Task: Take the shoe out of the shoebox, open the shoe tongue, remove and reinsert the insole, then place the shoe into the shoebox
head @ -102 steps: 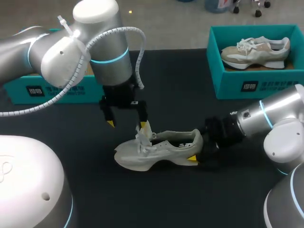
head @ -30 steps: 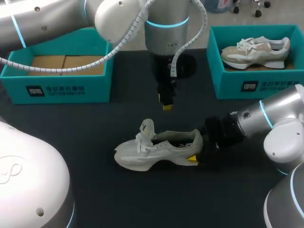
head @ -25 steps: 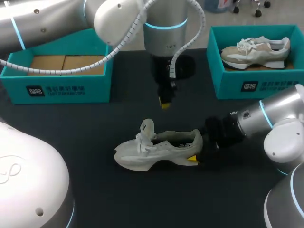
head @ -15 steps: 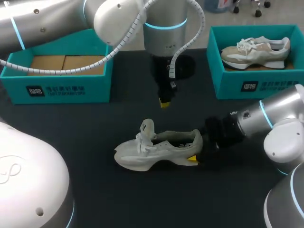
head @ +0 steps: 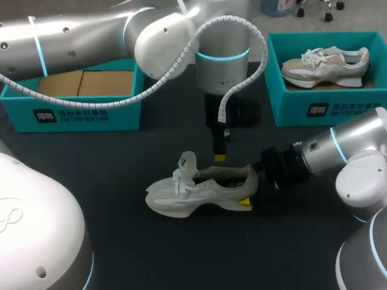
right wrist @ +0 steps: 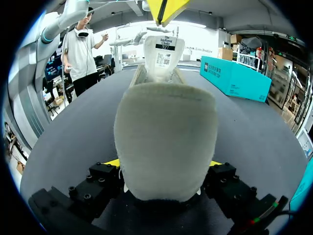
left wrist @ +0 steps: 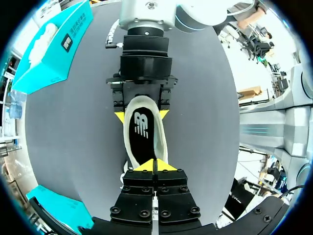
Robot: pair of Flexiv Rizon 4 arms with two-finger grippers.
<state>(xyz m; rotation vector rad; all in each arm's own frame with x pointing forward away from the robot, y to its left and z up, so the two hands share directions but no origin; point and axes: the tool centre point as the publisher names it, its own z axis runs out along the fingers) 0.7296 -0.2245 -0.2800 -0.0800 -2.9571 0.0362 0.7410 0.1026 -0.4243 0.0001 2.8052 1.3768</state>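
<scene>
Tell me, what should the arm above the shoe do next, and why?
Probably the left gripper should lower toward the insole. Its shut tips hang right above the opening of the shoe, the tongue stands up out of the way, and the right gripper clamps the heel steady.

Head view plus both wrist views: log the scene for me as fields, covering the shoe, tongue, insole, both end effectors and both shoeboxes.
shoe: on its sole on the table, heel toward the right arm
tongue: pulled up, standing
insole: inside the shoe, visible through the opening
left end effector: shut, empty, above the shoe opening
right end effector: shut on the heel
left shoebox: no shoe, cardboard in the bottom
right shoebox: holds a second shoe
</scene>
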